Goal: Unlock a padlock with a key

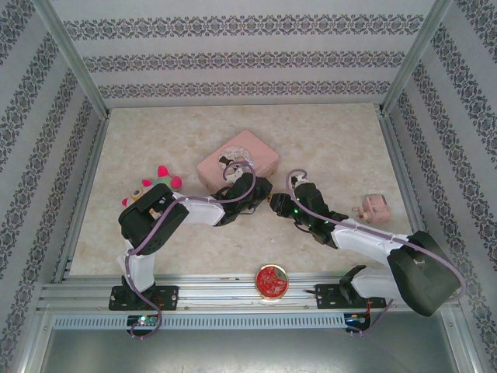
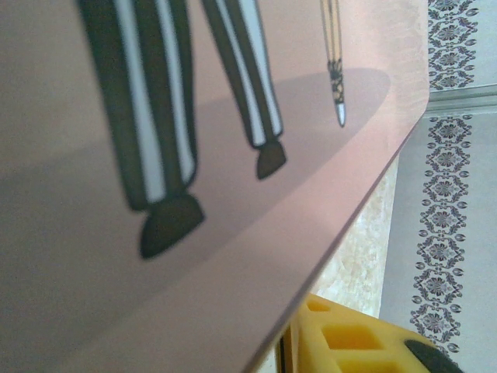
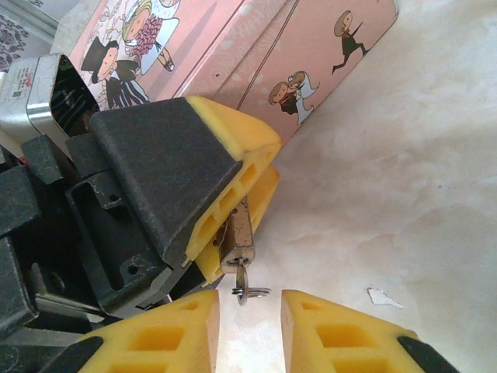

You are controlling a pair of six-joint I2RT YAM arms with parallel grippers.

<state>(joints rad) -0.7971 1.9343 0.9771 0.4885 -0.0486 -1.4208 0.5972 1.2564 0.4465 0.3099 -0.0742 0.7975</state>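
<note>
One padlock [image 3: 240, 231], one key [image 3: 245, 286], two tins [image 1: 238, 162] [image 1: 272, 281]

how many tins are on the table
2. The pink rectangular tin sits in the middle of the table; the round red tin sits at its near edge. Part of the table is covered, so a small one could be hidden.

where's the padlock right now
In the right wrist view the padlock is pinched by the left gripper, beside the pink tin box, with the key at its lower end, right in front of the open right gripper.

Brass padlock [image 3: 239, 231], key [image 3: 244, 281] seemingly in keyhole.
</note>
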